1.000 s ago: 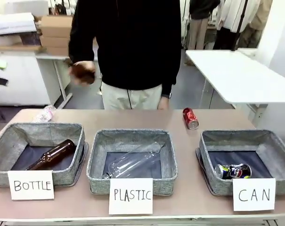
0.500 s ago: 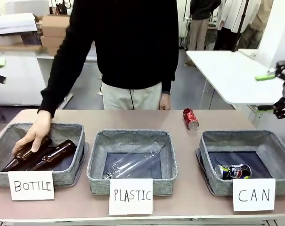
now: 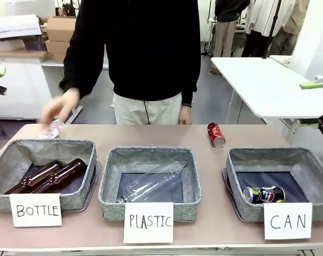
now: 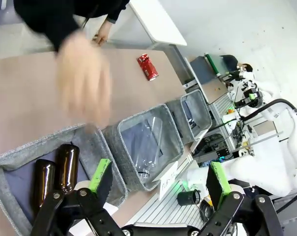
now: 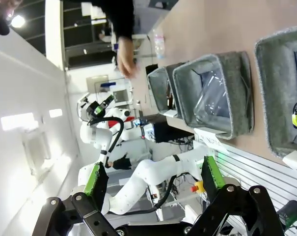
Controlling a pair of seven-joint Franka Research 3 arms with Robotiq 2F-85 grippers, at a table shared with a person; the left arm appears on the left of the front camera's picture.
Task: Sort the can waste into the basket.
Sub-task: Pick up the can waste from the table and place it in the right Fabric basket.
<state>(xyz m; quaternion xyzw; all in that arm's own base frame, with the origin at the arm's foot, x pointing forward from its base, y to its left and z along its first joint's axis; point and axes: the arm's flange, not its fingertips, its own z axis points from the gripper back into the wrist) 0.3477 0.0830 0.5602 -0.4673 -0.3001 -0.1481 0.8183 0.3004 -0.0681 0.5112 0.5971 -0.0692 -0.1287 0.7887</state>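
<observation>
Lying outside basket: red can.

cans 2: red, blue | baskets 3 (grey) | brown bottles 2 | plastic bottles 2

The red can lies on the table behind the grey "CAN" basket; the blue-silver can lies inside the basket.

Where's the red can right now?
In the front view, the red can lies on the table, right of centre, just beyond the CAN basket.
</observation>
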